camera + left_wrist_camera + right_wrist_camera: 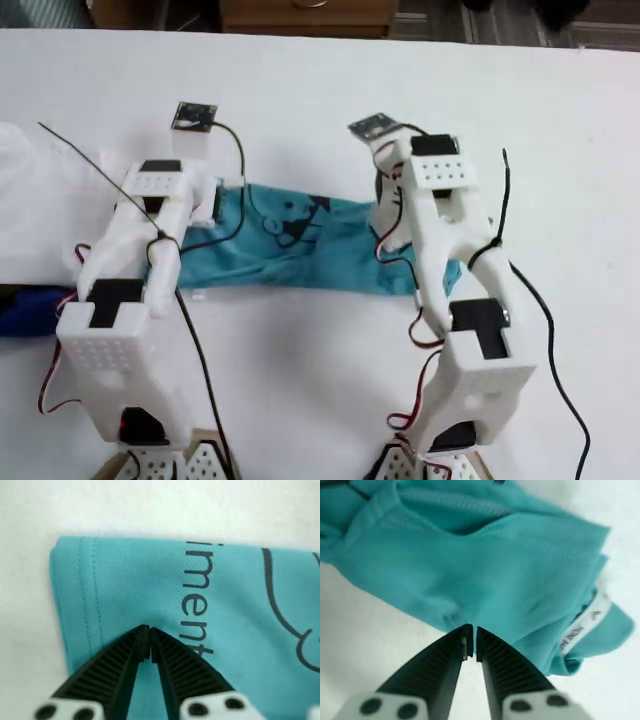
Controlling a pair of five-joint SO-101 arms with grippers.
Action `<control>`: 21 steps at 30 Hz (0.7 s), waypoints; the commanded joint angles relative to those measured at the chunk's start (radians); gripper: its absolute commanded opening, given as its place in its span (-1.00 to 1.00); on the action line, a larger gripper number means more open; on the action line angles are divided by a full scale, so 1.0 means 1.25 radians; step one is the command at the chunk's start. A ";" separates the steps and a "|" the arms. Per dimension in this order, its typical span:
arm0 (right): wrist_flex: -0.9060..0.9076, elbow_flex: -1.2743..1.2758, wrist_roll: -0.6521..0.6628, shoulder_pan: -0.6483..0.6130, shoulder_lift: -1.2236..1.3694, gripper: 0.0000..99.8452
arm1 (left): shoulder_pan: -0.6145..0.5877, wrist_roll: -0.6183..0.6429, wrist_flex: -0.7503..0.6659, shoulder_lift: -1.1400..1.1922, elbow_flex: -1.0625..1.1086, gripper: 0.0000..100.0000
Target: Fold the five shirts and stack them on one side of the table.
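the table [300, 80] is a broad white surface, bright under soft, even light, and the shadows on it are faint and blurred at the edges. past its far edge stands a piece of wooden furniture [305, 15], warm brown (a cabinet or drawer front, by the look of it), cut off by the top of the high view. to the right of it the floor [520, 20] runs grey and streaked. behind the far left corner sits something dull grey-green [40, 12]; i can't tell what.

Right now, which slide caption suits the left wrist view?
Left gripper, shut, tips on the teal shirt near its stitched hem, white table beyond.
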 commanded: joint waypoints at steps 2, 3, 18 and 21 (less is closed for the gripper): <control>-0.122 0.156 0.028 0.018 -0.048 -0.96 | 0.006 0.005 -0.018 0.001 -0.025 -0.92; -0.169 0.200 0.029 0.028 -0.051 -0.96 | 0.006 0.005 -0.018 0.001 -0.025 -0.92; -0.101 0.279 0.189 0.118 -0.080 -0.96 | 0.006 0.005 -0.018 0.001 -0.025 -0.92; -0.084 0.277 0.189 0.096 -0.160 -0.96 | 0.006 0.005 -0.018 0.001 -0.025 -0.92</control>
